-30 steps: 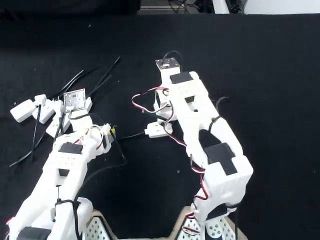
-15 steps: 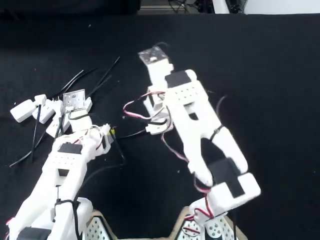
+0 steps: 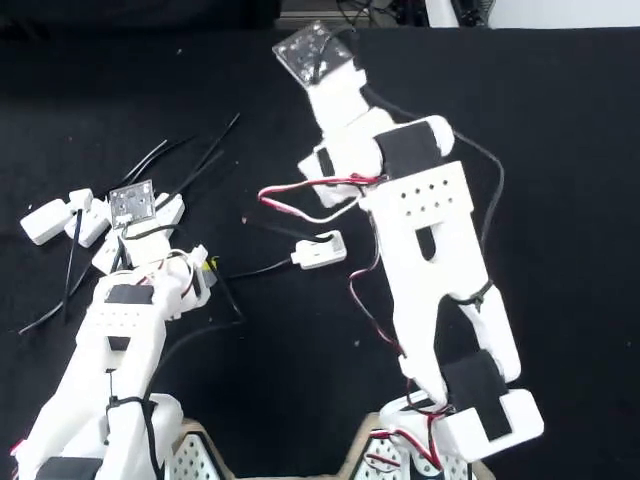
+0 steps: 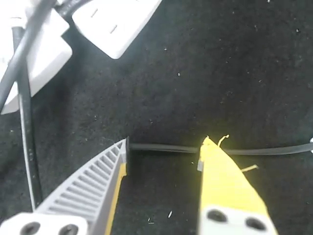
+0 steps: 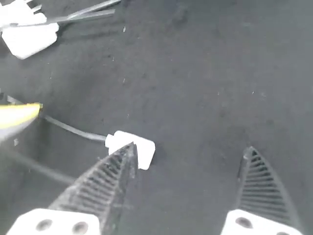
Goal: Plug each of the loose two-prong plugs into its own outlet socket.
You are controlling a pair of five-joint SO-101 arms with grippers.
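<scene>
— What had moved?
— The right arm had swung up and outward, off the white two-prong plug. The plug had stayed lying loose on the bench, well apart from the outlet sockets.
— And the jaws?
— The right jaws were spread, with the plug just beside one tip in the right wrist view. The left jaws were spread too, and the plug's black cable ran across the gap between their tips.
— How should the step have been done well?
— My judgement: close on the plug's body rather than its thin cable, which would likely slip or let the plug swing. Then square the prongs to a socket's slots before pushing, and steady that socket with the left arm, since the sockets looked light.
— Any brand or label?
— No writing could be read. Only the slots showed on the sockets.
</scene>
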